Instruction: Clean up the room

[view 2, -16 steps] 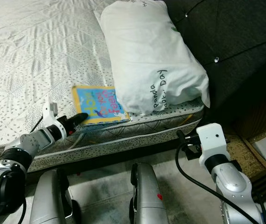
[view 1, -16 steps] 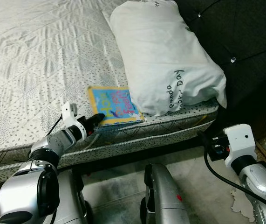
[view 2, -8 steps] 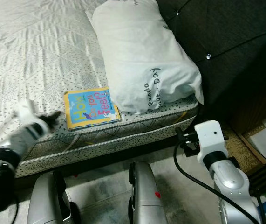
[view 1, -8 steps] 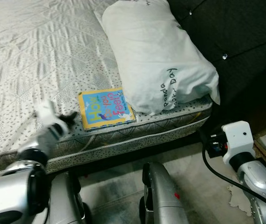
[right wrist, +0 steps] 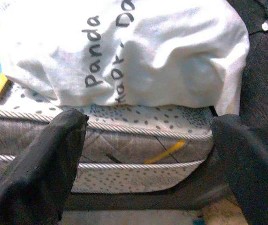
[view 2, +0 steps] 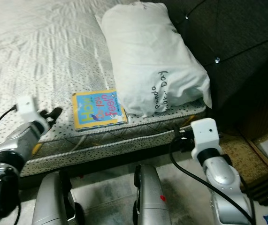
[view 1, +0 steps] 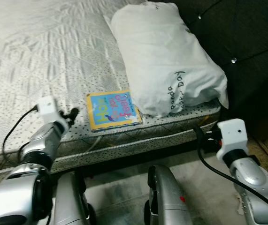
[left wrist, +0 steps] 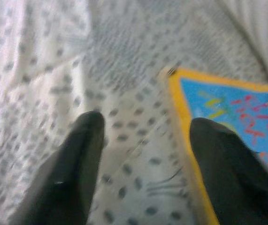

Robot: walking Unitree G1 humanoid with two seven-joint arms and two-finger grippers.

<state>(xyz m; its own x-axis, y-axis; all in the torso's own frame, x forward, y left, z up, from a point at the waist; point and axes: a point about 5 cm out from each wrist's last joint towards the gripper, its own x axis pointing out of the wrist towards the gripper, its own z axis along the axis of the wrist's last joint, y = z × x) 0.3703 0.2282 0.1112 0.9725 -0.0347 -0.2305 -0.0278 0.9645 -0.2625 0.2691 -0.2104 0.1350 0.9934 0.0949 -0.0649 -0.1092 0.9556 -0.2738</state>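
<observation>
left wrist view shows the left claw (left wrist: 145, 154) spread beside the book (view 1: 113, 110); right claw (right wrist: 148, 154) spread too.

The pillow (view 1: 166, 61) covers one corner of the book (view 1: 112, 110). The left wrist view is blurred, and its edge cuts off most of the book's cover. The pillow's handwriting is partly folded under, so it cannot be read whole.
</observation>
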